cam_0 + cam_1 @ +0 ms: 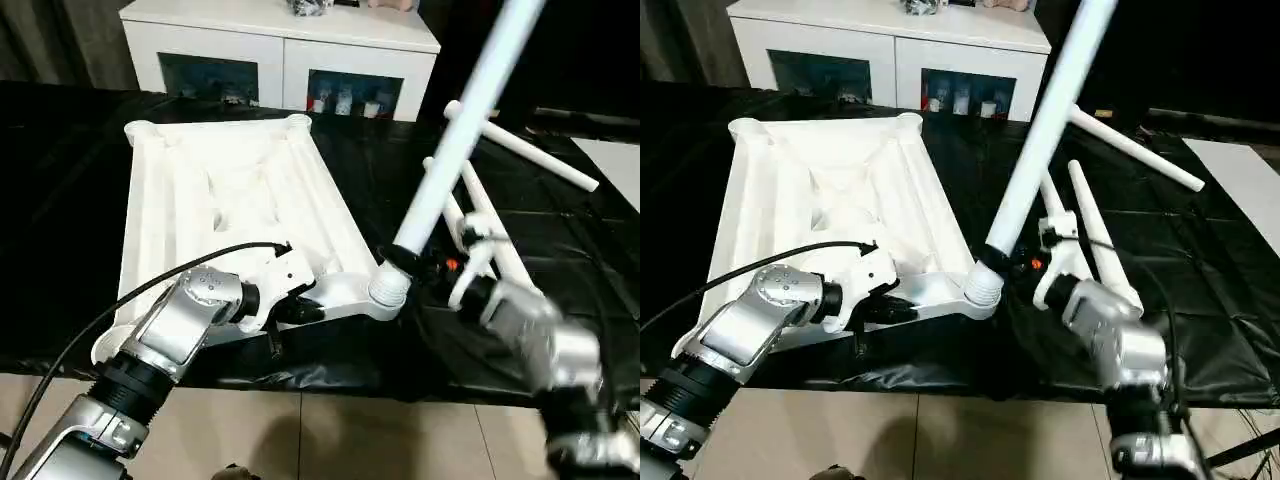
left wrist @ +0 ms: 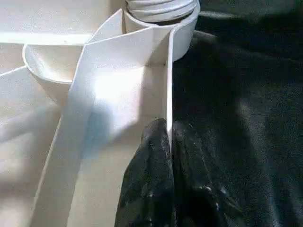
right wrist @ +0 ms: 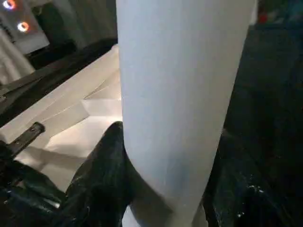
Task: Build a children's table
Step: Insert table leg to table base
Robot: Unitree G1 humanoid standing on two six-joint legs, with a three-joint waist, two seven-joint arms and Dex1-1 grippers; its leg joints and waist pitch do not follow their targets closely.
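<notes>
- Work surface: black-draped table [image 1: 60, 200] carried all parts; white cabinet [image 1: 280, 45] with glass-fronted doors stood behind it.
- Tabletop [image 1: 230, 190] of the children's table lay ribbed underside up, on the left half of the black cover.
- Leg in hand [image 1: 455, 140]: slanted up, thick threaded end set in the near right corner socket [image 1: 388, 290]; judged being screwed in, not yet seated straight.
- Loose legs [image 1: 1095, 230]: three lay on the cover beyond the right arm. Other visible sockets empty, so the task stood early.
- Left end effector [image 2: 165, 156]: fingers pinched on the tabletop's rim wall near that socket, steadying it.
- Right end effector [image 3: 165, 189]: fingers closed around the leg in hand, low down.
- Writing: none readable.
</notes>
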